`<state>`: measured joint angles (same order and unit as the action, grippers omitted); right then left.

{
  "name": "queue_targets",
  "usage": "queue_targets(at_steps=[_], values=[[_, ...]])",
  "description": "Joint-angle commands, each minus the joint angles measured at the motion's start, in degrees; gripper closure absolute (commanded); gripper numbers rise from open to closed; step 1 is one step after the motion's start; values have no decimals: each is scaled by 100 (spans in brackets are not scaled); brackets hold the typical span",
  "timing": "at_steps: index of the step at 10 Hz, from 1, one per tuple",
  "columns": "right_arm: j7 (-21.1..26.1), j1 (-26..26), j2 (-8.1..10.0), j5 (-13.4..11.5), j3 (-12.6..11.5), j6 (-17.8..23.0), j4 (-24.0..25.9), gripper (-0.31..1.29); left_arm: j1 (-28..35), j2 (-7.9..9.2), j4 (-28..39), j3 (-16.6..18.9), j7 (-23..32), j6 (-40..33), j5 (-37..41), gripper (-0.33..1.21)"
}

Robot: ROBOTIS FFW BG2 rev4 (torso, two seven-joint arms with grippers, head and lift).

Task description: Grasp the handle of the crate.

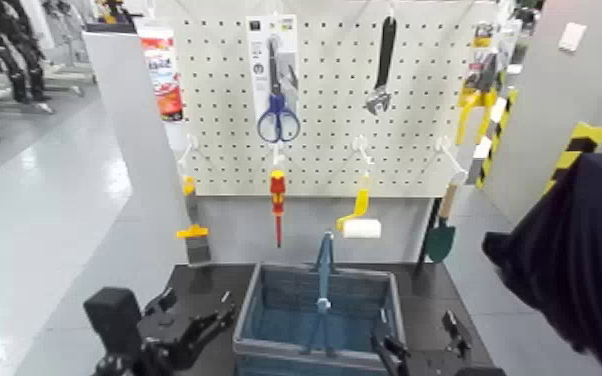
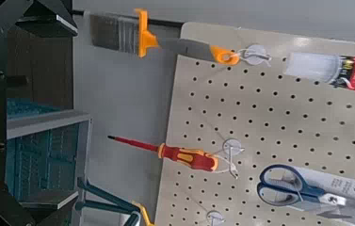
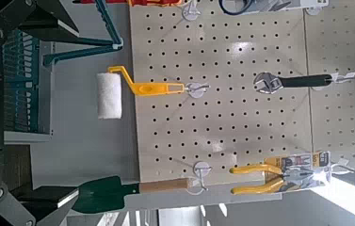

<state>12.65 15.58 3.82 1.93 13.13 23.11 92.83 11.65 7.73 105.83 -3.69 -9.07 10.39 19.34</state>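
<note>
The grey-blue slatted crate sits on the black table in the centre of the head view. Its teal-blue handle stands upright across the middle. My left gripper is to the left of the crate, open and empty, apart from it. My right gripper is low at the crate's right side, open and empty. The left wrist view shows the crate's side and part of the handle beyond my open left gripper. The right wrist view shows the crate and handle beyond my open right gripper.
A pegboard stands behind the crate. On it hang blue scissors, a wrench, a red-and-yellow screwdriver, a paint roller, a brush and a trowel. A person's dark sleeve is at the right.
</note>
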Motion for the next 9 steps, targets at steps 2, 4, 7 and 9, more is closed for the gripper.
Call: queue_targets(at_steps=[2, 4, 7, 9], values=[[1, -2, -13, 9, 14, 0, -11, 14, -901, 317, -423, -53, -543, 1150, 1520, 10], [-8, -2, -13, 9, 14, 0, -19, 14, -1367, 449, -784, -264, -719, 1642, 1942, 10], [1, -20, -21, 26, 32, 9, -46, 14, -2017, 607, -1390, -492, -1027, 2327, 2900, 10], [1, -29, -21, 26, 41, 18, -63, 14, -2378, 704, -1777, -677, -1097, 2591, 3612, 10]])
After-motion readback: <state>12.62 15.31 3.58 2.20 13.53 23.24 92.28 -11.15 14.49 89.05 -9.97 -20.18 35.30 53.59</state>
